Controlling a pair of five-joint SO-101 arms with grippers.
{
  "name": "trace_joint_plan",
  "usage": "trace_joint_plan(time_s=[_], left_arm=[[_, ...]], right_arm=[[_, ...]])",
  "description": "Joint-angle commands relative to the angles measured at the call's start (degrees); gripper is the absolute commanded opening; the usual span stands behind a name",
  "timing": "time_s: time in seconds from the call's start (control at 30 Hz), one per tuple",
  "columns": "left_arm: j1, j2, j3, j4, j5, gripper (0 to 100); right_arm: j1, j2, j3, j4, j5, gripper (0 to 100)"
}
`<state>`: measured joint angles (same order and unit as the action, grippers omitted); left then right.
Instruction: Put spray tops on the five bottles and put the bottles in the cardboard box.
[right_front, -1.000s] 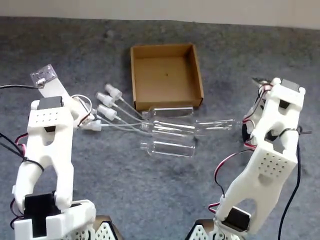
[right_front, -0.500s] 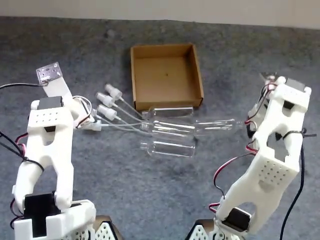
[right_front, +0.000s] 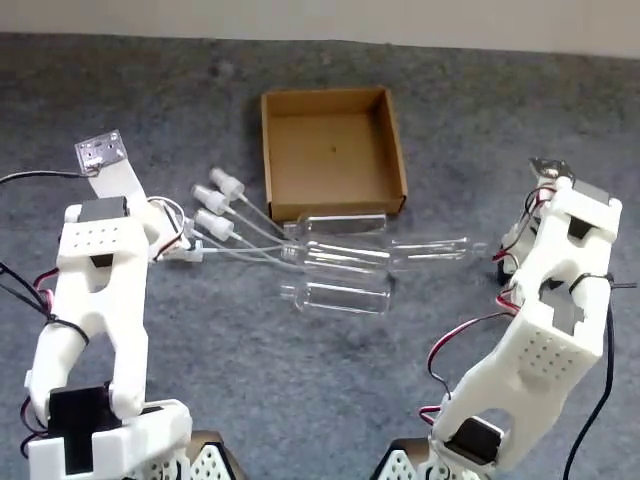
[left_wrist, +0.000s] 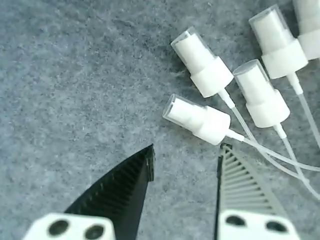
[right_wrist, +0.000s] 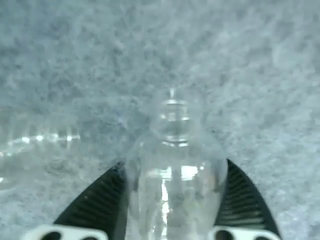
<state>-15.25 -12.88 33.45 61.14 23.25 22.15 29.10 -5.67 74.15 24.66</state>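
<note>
Several white spray tops (right_front: 216, 208) with thin tubes lie in a fan left of the cardboard box (right_front: 333, 150). My left gripper (left_wrist: 187, 149) is open just short of the nearest spray top (left_wrist: 197, 117), which lies on its side. Three clear bottles (right_front: 340, 297) lie below the box, and a thinner one (right_front: 430, 248) lies to their right. My right gripper (right_wrist: 173, 170) is closing on another clear bottle (right_wrist: 172, 125), neck pointing away, low over the carpet. In the high view the right arm (right_front: 560, 260) covers that bottle.
Grey carpet covers the table. The box is empty, with its open side up. The left arm (right_front: 95, 260) stands at the left edge. A neighbouring bottle (right_wrist: 35, 145) lies close beside the one between the right jaws. Open carpet stretches in front of the bottles.
The right arm has moved only a little, staying at its bottle. The left arm has shifted only slightly near the spray tops.
</note>
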Motion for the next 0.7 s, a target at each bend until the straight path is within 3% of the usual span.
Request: trace_joint_plan(time_s=[0.0,0.2,0.5,0.67], left_arm=[[-0.4,-0.4,1.71,-4.75,-0.53,17],[-0.66,-0.4,2.77,-6.07,0.09,17],[0.13,-0.04,2.59,-11.69,9.05,17],[0.57,7.52,0.13,-13.19,9.23,17]], right_arm=[[-1.1,-3.3,-4.26,3.82,-0.53,5.9],[-3.74,-8.48,-7.96,9.1,-0.26,1.1],[-5.49,-12.35,-7.78,9.8,-0.09,0.5],[-5.76,-12.26,-7.78,10.95,0.0,0.5]])
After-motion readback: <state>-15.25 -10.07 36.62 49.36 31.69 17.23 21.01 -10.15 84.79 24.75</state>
